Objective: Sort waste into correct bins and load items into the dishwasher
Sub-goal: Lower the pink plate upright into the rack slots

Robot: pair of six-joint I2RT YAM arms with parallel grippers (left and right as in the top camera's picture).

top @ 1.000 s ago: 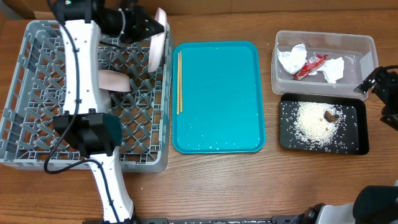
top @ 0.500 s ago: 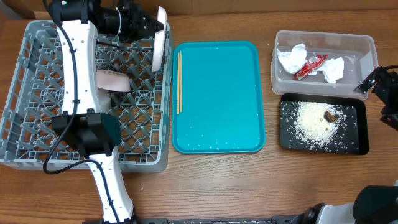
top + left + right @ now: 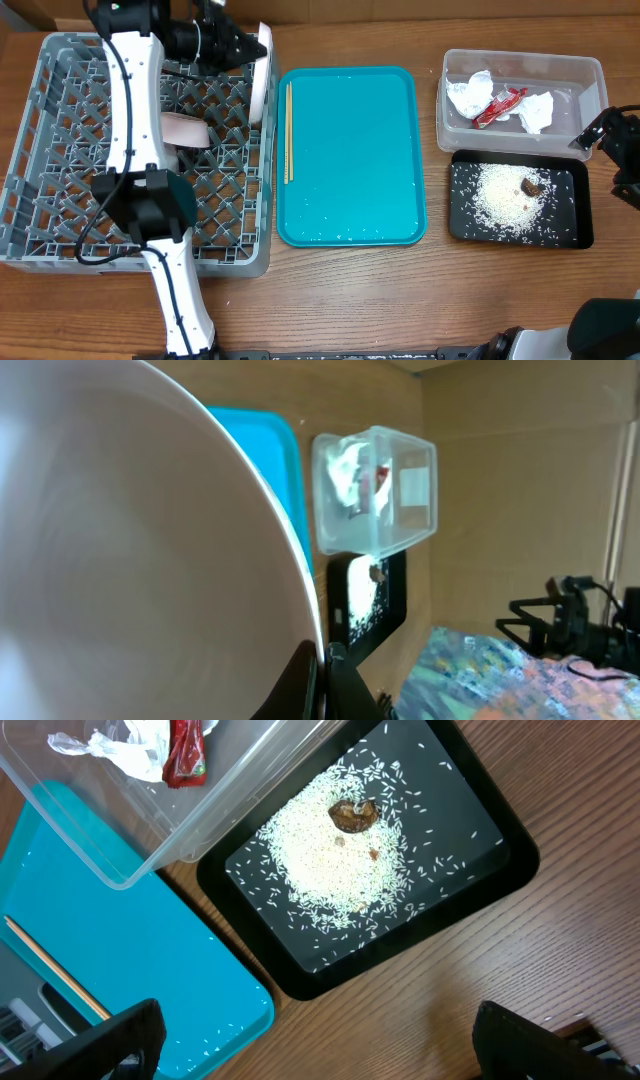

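My left gripper (image 3: 243,45) (image 3: 322,672) is shut on the rim of a large white plate (image 3: 262,78) (image 3: 130,560). The plate stands on edge over the back right corner of the grey dishwasher rack (image 3: 60,250). A pale bowl (image 3: 184,129) lies in the rack. Chopsticks (image 3: 288,130) (image 3: 55,970) rest on the teal tray's left side. The clear tub (image 3: 590,75) (image 3: 150,830) holds a red wrapper (image 3: 498,105) (image 3: 185,750) and white paper (image 3: 468,96). The black tray (image 3: 575,235) (image 3: 480,810) holds rice (image 3: 503,195) (image 3: 335,855) and a brown lump (image 3: 530,186) (image 3: 352,813). My right gripper (image 3: 320,1055) (image 3: 600,135) hangs open and holds nothing, just right of both bins.
The teal tray (image 3: 350,155) (image 3: 130,950) lies between the rack and the bins, with scattered rice grains on it. Bare wooden table (image 3: 400,300) runs along the front. My left arm (image 3: 135,110) stretches across the rack.
The left gripper has carried the plate slightly right and down toward the rack's right wall, and the plate now shows more edge-on. The right arm has not moved.
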